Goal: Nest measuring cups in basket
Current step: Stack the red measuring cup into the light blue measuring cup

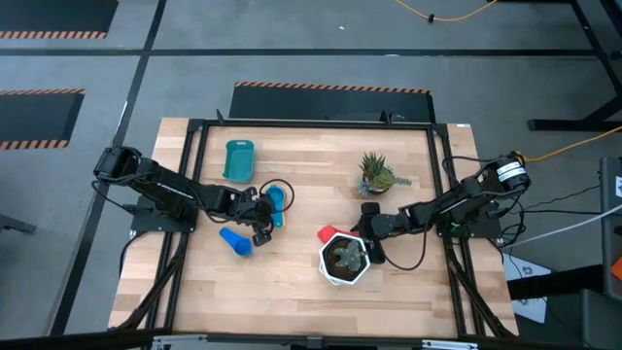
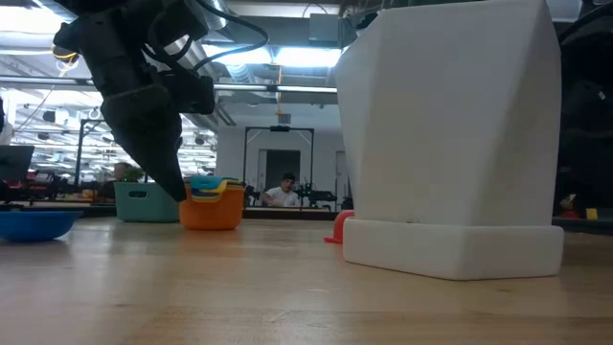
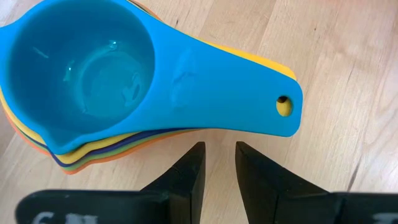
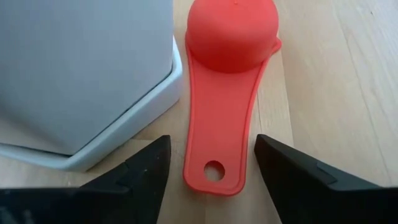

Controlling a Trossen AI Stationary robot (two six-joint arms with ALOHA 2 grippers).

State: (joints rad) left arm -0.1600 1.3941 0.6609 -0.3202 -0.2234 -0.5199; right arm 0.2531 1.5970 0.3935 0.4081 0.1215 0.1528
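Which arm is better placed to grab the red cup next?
The right. Its claw is open with the red cup handle between its fingers, beside the white pot. The left claw is at the nested stack.

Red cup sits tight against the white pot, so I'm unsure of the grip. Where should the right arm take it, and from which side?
Take the red measuring cup by its flat handle, near the hole end, coming from that end. It lies bowl down, and the handle points away from the bowl toward the open right gripper, whose jaws already straddle it. The white pot crowds one side.
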